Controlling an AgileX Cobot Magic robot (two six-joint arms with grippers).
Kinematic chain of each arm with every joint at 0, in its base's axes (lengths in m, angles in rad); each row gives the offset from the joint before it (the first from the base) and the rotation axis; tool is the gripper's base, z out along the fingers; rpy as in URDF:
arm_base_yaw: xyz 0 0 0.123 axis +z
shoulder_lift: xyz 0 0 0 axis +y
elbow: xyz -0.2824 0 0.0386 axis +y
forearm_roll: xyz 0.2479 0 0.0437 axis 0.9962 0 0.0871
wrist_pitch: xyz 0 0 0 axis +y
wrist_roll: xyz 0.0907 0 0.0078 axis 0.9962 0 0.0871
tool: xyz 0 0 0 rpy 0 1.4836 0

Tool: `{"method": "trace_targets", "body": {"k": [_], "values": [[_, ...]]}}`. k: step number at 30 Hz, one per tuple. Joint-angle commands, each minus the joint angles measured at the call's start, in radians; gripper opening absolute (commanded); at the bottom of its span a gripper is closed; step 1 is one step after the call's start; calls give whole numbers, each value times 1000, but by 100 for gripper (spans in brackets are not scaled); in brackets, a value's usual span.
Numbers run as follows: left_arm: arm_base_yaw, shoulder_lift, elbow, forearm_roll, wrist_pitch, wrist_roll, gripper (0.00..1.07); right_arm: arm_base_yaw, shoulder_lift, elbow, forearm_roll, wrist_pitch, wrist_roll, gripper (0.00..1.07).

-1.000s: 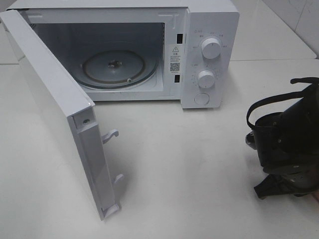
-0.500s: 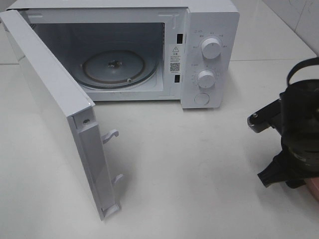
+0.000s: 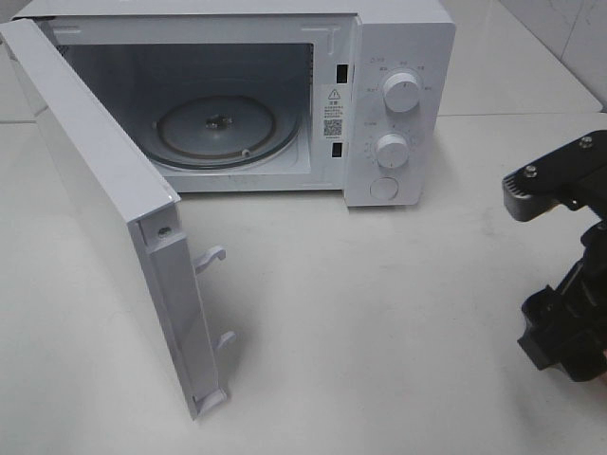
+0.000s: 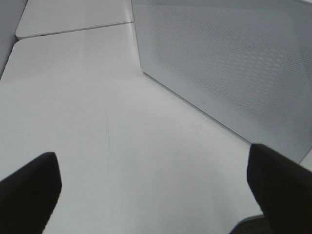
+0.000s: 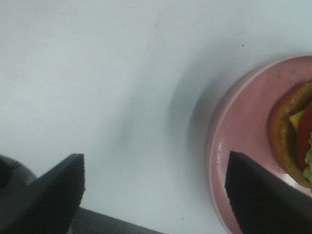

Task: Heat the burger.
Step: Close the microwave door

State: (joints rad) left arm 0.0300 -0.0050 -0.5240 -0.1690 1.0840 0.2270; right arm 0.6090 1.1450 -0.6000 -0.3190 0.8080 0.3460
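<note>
The burger (image 5: 295, 134), with a brown bun, red tomato and green lettuce, lies on a pink plate (image 5: 243, 126) at the edge of the right wrist view. My right gripper (image 5: 153, 195) is open above the white table, one finger (image 5: 265, 195) over the plate's rim and the other (image 5: 46, 195) over bare table. In the exterior high view the right arm (image 3: 569, 265) is at the right edge and hides the burger. The white microwave (image 3: 398, 57) stands at the back with its door (image 3: 104, 209) swung open and its glass turntable (image 3: 223, 128) bare. My left gripper (image 4: 153, 190) is open over the table beside the door (image 4: 234, 63).
The open door sticks out toward the front left of the table. The microwave's control panel with two knobs (image 3: 401, 92) faces front. A table seam (image 4: 73, 29) runs behind the left gripper.
My right arm has moved to the right and toward the edge of the exterior high view. The microwave and its door have not moved.
</note>
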Motion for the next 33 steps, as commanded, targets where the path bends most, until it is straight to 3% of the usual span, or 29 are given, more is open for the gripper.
{"method": "trace_targets", "body": {"k": [1,19,25,27,33], "values": [[0,-19,2,-7,-3,-4,96,-1,-136,-2,108,58,-132,84],[0,-19,2,-7,-3,-4,96,-3,-601,-2,188,311,-281,77],[0,-19,2,-7,-3,-4,96,-94,-732,-2,204,319,-330,75],[0,-19,2,-7,-3,-4,96,-168,-806,-2,225,317,-330,76],[0,-19,2,-7,-3,-4,96,-238,-886,13,229,302,-332,77]]}}
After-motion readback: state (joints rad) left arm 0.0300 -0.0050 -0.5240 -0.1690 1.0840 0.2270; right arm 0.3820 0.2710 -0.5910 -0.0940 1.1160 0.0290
